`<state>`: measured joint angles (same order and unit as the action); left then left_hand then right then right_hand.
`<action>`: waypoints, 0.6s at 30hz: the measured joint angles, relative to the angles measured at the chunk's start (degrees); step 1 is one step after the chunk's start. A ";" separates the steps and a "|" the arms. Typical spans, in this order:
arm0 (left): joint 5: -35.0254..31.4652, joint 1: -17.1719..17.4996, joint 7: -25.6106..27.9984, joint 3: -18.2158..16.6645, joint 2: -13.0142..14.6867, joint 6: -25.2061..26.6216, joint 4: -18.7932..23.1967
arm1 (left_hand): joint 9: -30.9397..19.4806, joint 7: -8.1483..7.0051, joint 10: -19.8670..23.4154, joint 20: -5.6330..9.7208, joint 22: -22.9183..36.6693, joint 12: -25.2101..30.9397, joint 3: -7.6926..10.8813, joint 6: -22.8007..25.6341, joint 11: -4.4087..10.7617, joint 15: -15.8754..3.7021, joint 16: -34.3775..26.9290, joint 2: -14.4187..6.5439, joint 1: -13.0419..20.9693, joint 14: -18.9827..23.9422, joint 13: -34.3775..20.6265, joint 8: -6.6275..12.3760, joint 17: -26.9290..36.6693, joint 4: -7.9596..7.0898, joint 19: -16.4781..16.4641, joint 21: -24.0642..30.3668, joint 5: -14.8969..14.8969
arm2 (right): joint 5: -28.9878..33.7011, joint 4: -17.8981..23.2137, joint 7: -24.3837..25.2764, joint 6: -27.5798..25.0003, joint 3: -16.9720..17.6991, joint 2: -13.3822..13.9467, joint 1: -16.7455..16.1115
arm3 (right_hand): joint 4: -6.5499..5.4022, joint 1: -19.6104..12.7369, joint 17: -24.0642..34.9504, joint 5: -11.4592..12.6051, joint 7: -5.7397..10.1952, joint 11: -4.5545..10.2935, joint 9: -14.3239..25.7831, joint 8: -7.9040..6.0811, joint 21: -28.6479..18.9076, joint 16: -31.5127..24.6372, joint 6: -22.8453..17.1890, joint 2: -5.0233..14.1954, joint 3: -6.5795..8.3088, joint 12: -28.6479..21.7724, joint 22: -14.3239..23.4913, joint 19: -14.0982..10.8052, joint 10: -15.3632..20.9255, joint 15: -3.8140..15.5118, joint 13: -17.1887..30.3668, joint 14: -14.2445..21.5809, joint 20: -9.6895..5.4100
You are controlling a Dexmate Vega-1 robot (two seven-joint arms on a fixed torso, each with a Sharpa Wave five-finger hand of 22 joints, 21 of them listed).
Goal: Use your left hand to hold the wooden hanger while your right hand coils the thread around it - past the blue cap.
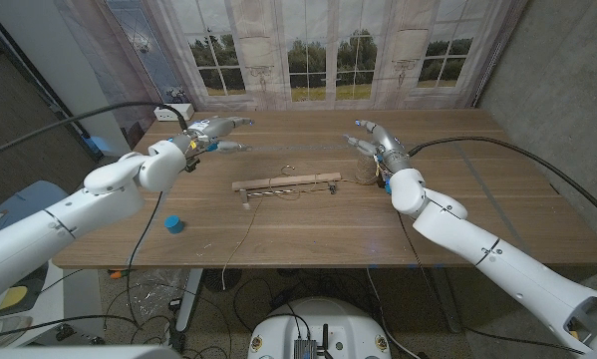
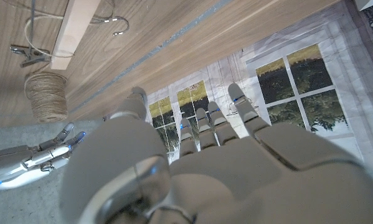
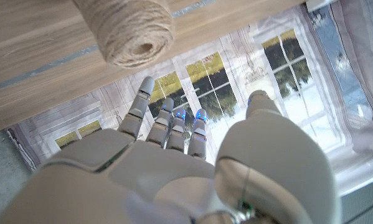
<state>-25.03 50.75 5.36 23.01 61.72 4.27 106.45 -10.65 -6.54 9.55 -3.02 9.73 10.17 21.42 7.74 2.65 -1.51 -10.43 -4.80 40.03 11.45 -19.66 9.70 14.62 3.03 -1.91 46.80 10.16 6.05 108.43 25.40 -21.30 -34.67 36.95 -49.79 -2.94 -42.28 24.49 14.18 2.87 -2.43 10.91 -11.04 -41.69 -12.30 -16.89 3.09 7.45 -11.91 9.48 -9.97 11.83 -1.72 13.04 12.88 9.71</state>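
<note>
Hovering open-fingered, left hand [image 1: 216, 133] and right hand [image 1: 370, 138] hold nothing.

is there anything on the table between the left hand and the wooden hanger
Nothing visible. The left hand hovers open above the table's far left, and only bare wood lies between it and the wooden hanger at mid-table. The blue cap sits near the front edge, off that path, and the twine spool lies beyond the hanger's right end.
</note>
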 measured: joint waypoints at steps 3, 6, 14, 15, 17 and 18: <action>1.45 0.89 2.51 -0.94 -0.21 -2.79 -1.63 | 0.00 -0.08 0.00 0.70 0.00 0.23 -0.07 -0.33 0.00 0.00 -0.25 -0.22 -0.82 0.00 0.34 0.00 -0.26 -0.44 -0.11 -0.21 0.00 | -0.90 -0.61 1.83 4.58 0.94 -0.69 -1.04 | 0.00 0.46 -0.39 -0.14 -0.21 -0.13 0.00 0.00 0.00 0.00 -0.21 -0.46 0.00 0.00 0.00 -0.99 0.26 0.23 0.00 0.23 -0.99; 3.57 1.67 5.96 -1.80 -0.85 -7.25 -3.95 | 0.24 0.21 0.33 1.34 0.00 0.46 -0.09 -0.63 -0.34 -0.01 -0.44 -0.67 -1.27 0.01 0.72 0.00 -0.54 -0.46 -0.76 -0.21 0.00 | -1.34 -1.43 3.12 7.92 2.10 -1.43 -2.36 | -0.24 1.12 -1.09 -0.42 -0.42 -0.54 0.00 0.00 0.44 0.00 -0.42 -1.12 -0.24 -0.36 0.00 -2.24 1.08 0.83 -0.24 0.89 -2.69; 9.25 1.46 10.29 -2.85 -3.44 -20.01 -10.80 | 0.27 1.79 1.05 2.34 0.00 0.87 -0.09 -0.27 -0.61 -0.26 -0.44 -1.26 -1.88 0.26 1.59 0.51 -1.33 -0.46 -1.76 -0.44 -0.01 | -3.20 -4.66 5.68 16.59 5.24 -3.74 -5.00 | 0.08 2.57 -3.22 -0.44 -1.65 -1.48 0.01 -0.41 0.89 -0.44 -1.75 -1.96 -1.03 -0.43 -0.16 -6.38 3.47 0.80 -0.53 4.11 -3.01; 9.88 1.46 10.39 -2.85 -3.44 -21.26 -10.80 | 0.27 1.90 1.05 2.56 0.00 0.87 -0.09 -0.15 -0.61 -0.26 -0.44 -1.02 -2.11 0.26 1.59 0.51 -1.51 -0.46 -1.98 -0.44 -0.01 | -3.20 -5.15 5.68 16.59 5.71 -4.13 -5.32 | 0.08 2.71 -3.41 -0.44 -1.78 -1.53 0.01 -0.41 0.89 -0.64 -2.22 -2.10 -1.03 -0.77 -0.16 -6.45 3.71 0.94 -0.53 4.25 -2.97; 9.93 0.00 10.39 -2.90 -5.52 -21.35 -15.96 | 0.27 2.07 1.05 2.64 0.00 0.87 -0.09 0.01 -0.62 -0.26 -0.44 -1.04 -2.10 0.26 1.84 0.52 -1.59 -0.46 -2.07 -0.44 -0.01 | -4.52 -5.18 7.14 22.67 5.73 -4.15 -5.34 | 0.08 2.70 -3.71 -0.44 -1.85 -1.79 0.01 -0.63 1.13 -0.66 -2.67 -2.10 -1.03 -0.89 -0.16 -7.04 4.59 1.06 -0.77 4.82 -3.56; 9.93 -0.58 10.39 -2.89 -6.22 -21.35 -17.68 | 0.41 2.08 1.05 2.64 0.00 0.87 -0.11 0.03 -0.62 -0.25 -0.44 -1.31 -2.37 0.25 1.86 0.52 -1.60 -0.47 -2.07 -0.44 -0.01 | -4.81 -5.18 7.61 24.25 5.73 -4.15 -5.34 | 0.08 2.86 -3.85 -0.44 -1.99 -1.89 0.01 -0.63 1.25 -0.66 -2.82 -2.26 -1.03 -0.90 -0.15 -7.03 4.89 1.00 -0.80 4.94 -3.56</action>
<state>-15.10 50.17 15.75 20.12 55.50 -17.08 88.77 -10.23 -4.46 10.60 -0.38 9.73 11.05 21.31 7.77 2.03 -1.76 -10.87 -6.11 37.66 11.70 -17.80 10.21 13.02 2.56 -3.98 46.36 10.15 1.25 103.25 33.00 2.94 -28.94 32.80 -55.13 -2.87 -39.42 20.64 13.74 0.88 -4.32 10.92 -11.67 -40.44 -12.96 -19.71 0.83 6.41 -12.81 9.32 -17.01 16.72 -0.72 12.24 17.82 6.14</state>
